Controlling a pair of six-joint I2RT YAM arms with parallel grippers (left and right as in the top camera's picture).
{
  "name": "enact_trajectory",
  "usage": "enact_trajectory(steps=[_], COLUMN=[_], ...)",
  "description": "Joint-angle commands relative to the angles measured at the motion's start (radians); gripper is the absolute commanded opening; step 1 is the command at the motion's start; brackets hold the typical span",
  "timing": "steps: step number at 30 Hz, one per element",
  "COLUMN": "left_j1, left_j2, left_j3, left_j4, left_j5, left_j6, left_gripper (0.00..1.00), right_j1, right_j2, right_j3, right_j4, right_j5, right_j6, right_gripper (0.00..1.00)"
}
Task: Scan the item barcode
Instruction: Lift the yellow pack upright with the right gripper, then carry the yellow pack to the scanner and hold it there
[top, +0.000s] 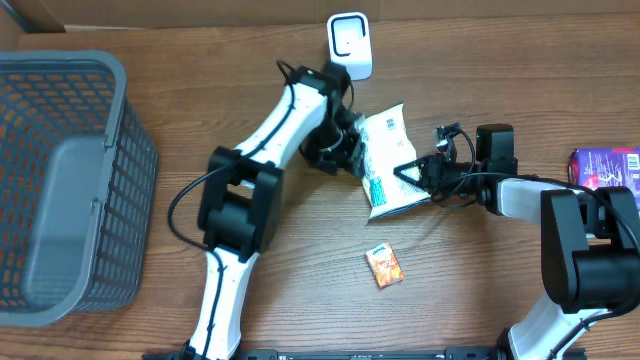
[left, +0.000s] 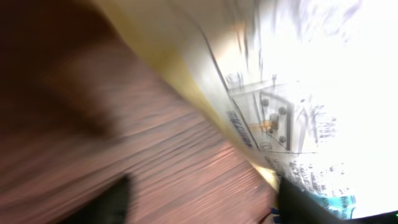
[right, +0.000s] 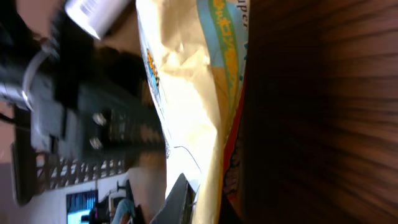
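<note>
The pouch (top: 388, 150) sits near the middle of the table (top: 480, 290), at about 5 o'clock from the scanner (top: 349, 42) and close to it. The right gripper (top: 412, 173) is closed thin on the pouch's 3 o'clock edge. The left gripper (top: 348, 152) sits at the pouch's 9 o'clock side with its jaws apart, and its blurred wrist view shows nothing pinched between them, so the whole pouch hangs on one narrow pinch of film.

The main risk is that the film slides out of the right jaws when the arm lifts or turns, because the grip is on a soft edge rather than the body. A limp pouch can also fold or droop, so a barcode that faces the scanner may crease and fail to read. I cannot tell which face carries the barcode, so the wrong side could end up facing the window at 11 o'clock. The left arm lies between pouch and scanner, and a swing towards 12 o'clock could knock either one. The small orange packet (top: 384, 267) at 6 o'clock is clear of this
</note>
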Motion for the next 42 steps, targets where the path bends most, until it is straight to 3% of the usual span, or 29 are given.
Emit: enact_trajectory(steps=[1,10,16,22,27,33,35,37,42], left_j1=[0.051,0.163,0.214,0.217,0.217,0.233,0.246,0.261,0.291], left_j2=[-0.205,-0.485,-0.615,-0.669,-0.678,-0.678,-0.679,-0.679,-0.684], left_j3=[0.115,0.228,0.234,0.234,0.235,0.265,0.296,0.336,0.431], left_j4=[0.004,0.003,0.005,0.005,0.016,0.051,0.055,0.056,0.049], left_j5=[-0.154,-0.154,-0.157,-0.165,-0.175,-0.179,-0.18,-0.18,-0.211], left_j6=[-0.005,-0.006,-0.005,-0.005,-0.006,-0.026,-0.035,-0.035,-0.035], left_gripper=[1.0,1.0,1.0,1.0,1.0,1.0,1.0,1.0,1.0], right_j1=[-0.006,-0.006,-0.006,-0.005,-0.005,-0.005,-0.003,0.002,0.076], right_j2=[-0.017,-0.182,-0.389,-0.609,-0.777,-0.853,-0.848,-0.843,-0.838], right_j3=[0.013,0.013,0.013,0.013,0.013,0.013,0.013,0.013,0.013], right_j4=[0.005,-0.018,-0.025,-0.025,-0.025,-0.034,-0.069,-0.137,-0.074], right_j5=[-0.195,-0.312,-0.298,-0.257,-0.239,-0.211,-0.145,0.011,0.639], right_j6=[-0.076,-0.095,0.066,0.246,0.307,0.319,0.267,0.124,-0.147], right_gripper=[0.04,0.04,0.04,0.04,0.04,0.04,0.04,0.04,0.04])
